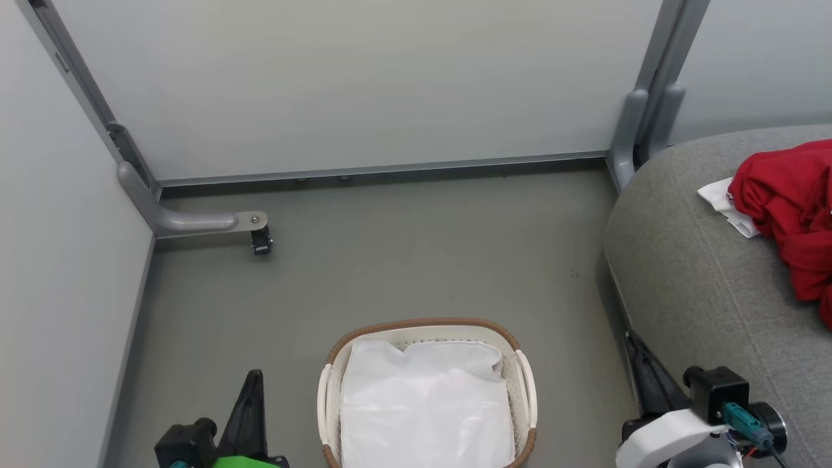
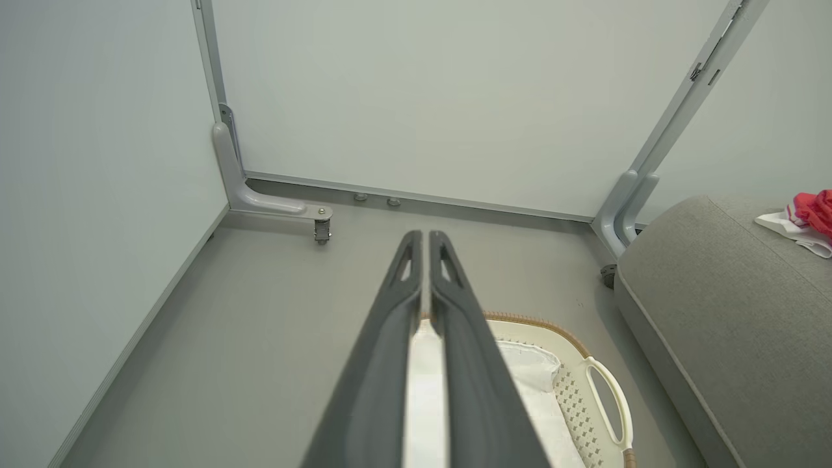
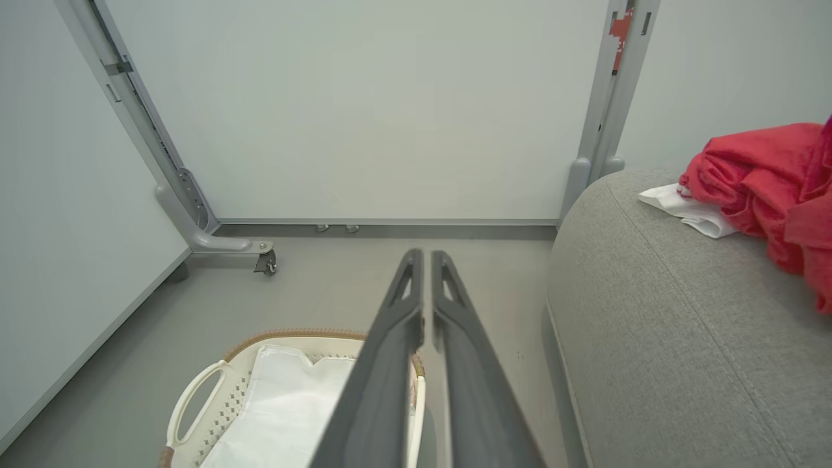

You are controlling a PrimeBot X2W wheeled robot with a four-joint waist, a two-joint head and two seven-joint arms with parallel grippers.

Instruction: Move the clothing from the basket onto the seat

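Left hand (image 2: 422, 237) shut, both long fingers pressed together with nothing between them. Parked low on the near left just beside the basket (image 1: 426, 323), pointing toward the far wall. Right hand (image 3: 424, 255) same deal: closed up and empty, sitting on the near right in the gap between basket and seat (image 1: 689, 279), fingers aimed the same way. Both arms low and tucked in, more of a rest pose than a reach.

Moving outward: basket on the floor (image 1: 390, 260) between the two hands, showing just the white liner (image 1: 422, 403) lying loosely inside, no red visible in it. Clothing (image 1: 790, 201) heaped on the seat at the far right, a bright red pile with a bit of white trim (image 1: 721, 198) poking out on its left side, well apart from both hands.

Judging by that, pretty much the tail end of the job, with the clothing on the seat and the hands clear of it. Next move, if any: probably a peek under the liner for leftovers, impossible to tell from here. Would mean opening a hand and dipping into the basket without snagging the liner
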